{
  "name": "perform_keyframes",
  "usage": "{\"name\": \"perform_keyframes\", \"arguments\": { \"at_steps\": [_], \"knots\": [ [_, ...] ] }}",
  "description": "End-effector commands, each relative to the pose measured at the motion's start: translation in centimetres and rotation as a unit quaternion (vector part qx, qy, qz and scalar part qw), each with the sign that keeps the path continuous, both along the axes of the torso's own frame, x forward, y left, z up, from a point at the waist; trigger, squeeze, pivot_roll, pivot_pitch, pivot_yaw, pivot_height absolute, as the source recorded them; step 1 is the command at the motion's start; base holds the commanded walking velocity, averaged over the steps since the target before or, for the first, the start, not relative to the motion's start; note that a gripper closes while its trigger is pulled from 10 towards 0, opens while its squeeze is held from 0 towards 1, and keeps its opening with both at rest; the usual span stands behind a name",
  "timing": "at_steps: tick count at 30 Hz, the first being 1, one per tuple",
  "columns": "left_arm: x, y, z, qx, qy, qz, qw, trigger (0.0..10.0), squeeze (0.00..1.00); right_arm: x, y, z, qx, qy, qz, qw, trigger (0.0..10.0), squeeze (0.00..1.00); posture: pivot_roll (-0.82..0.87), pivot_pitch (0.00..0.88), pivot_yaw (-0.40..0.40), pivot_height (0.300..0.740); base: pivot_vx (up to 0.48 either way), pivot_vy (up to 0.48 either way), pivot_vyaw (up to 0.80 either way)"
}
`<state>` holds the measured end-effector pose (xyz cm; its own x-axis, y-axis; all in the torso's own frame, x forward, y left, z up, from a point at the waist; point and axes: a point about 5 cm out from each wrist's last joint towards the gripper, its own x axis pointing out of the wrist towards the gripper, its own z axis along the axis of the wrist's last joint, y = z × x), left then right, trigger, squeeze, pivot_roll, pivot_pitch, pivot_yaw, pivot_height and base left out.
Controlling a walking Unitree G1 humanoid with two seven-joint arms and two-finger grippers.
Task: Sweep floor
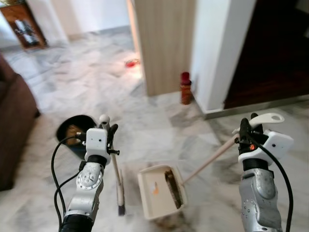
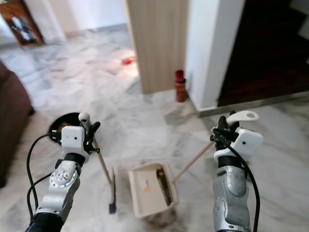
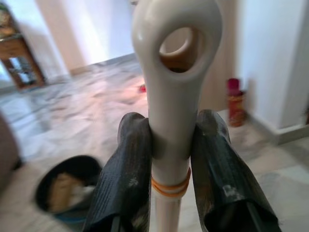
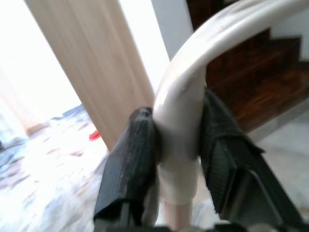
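My left gripper (image 1: 109, 129) is shut on the cream broom handle (image 3: 170, 121), whose dark bristle head (image 1: 120, 199) rests on the marble floor beside the dustpan. My right gripper (image 1: 247, 131) is shut on the looped top of the dustpan handle (image 4: 181, 111). The long handle (image 1: 207, 162) slants down to the cream dustpan (image 1: 157, 191), which sits on the floor between my arms with a small orange scrap (image 1: 155, 188) and dark debris along its toothed edge (image 1: 175, 186).
A black bin (image 1: 74, 131) with rubbish stands on the floor just beyond my left arm. A dark sofa (image 1: 14, 121) lines the left side. A red-capped bottle (image 1: 185, 88) stands by the wooden partition (image 1: 164, 43). A small red object (image 1: 131, 63) lies farther off. Dark wooden steps (image 1: 270, 53) rise at the right.
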<state>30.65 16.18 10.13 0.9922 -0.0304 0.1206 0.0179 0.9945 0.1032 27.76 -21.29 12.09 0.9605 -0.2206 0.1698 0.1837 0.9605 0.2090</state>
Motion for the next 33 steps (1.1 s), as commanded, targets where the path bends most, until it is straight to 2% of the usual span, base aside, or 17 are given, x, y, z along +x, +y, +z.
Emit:
{"name": "perform_keyframes", "arguments": {
  "at_steps": [1, 33],
  "knots": [
    [0.28, 0.28, 1.13, 0.005, -0.024, 0.003, 1.000, 10.0, 0.00, 0.27, 0.28, 1.36, 0.000, -0.031, 0.003, 1.000, 10.0, 0.00, -0.11, 0.026, 0.072, 0.740, 0.000, 0.480, 0.51],
    [0.27, 0.34, 1.07, 0.006, -0.023, 0.005, 1.000, 10.0, 0.00, 0.50, 0.26, 1.83, 0.011, -0.041, 0.008, 0.999, 10.0, 0.00, -0.11, 0.016, 0.070, 0.740, 0.000, 0.480, 0.00]
  ]
}}
